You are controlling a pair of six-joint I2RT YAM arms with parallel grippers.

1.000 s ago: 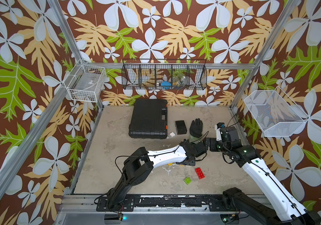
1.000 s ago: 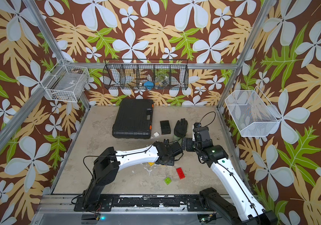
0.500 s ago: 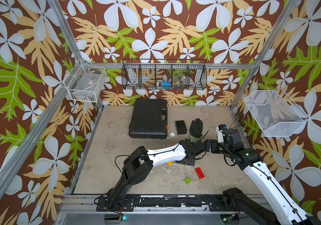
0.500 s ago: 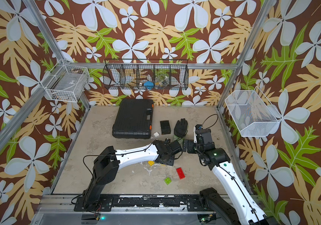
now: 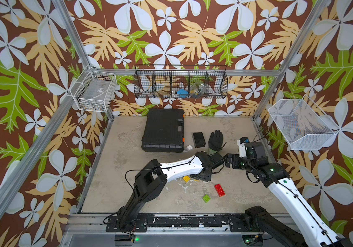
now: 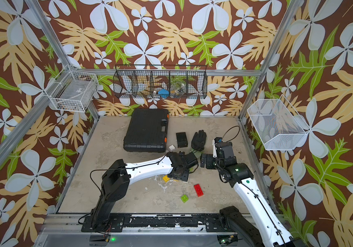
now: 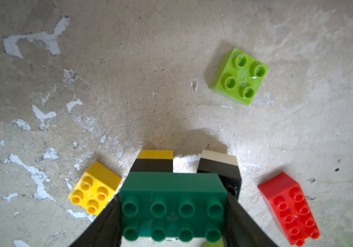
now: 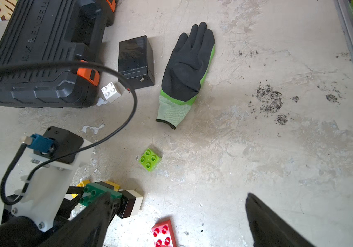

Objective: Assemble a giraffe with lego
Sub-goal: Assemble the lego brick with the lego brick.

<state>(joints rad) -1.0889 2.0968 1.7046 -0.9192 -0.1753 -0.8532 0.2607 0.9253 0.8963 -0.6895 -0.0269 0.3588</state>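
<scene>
Bricks loose: five. Left gripper clamps two-legged giraffe; right gripper wide.

**A:** how far along is the giraffe?

**B:** only a dark green long brick on a yellow-black leg and a white-black leg. Loose ones, all studs up: yellow brick just beside it, red brick on the other side, two lime bricks further out, white brick well apart.
</scene>
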